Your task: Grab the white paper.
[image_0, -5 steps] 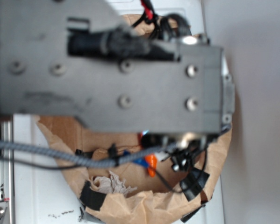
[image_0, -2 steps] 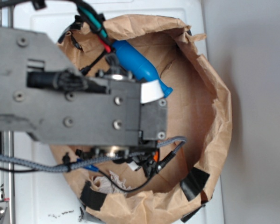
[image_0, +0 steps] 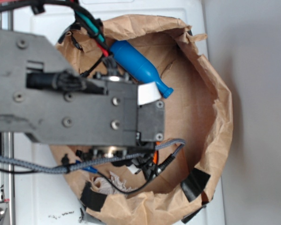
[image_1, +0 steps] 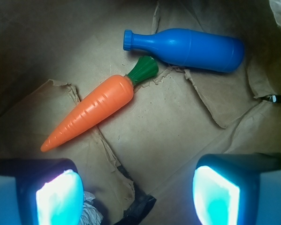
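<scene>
The gripper (image_1: 138, 194) is seen spread wide, nothing held between its pads. The white paper (image_1: 89, 211) is found just beside the left pad, at the bag's (image_0: 215, 140) wall. An orange carrot (image_1: 95, 110) and blue bottle (image_1: 187, 48) lie beyond.

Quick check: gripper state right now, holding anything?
Gripper: open and empty, fingers wide apart above the brown paper bag; the crumpled white paper wad lies beside one finger, ungrasped.

A grey, screw-studded arm (image_0: 79, 108) carries braided grey cable (image_0: 46, 164), a white label (image_0: 148, 93) and black wiring.
</scene>
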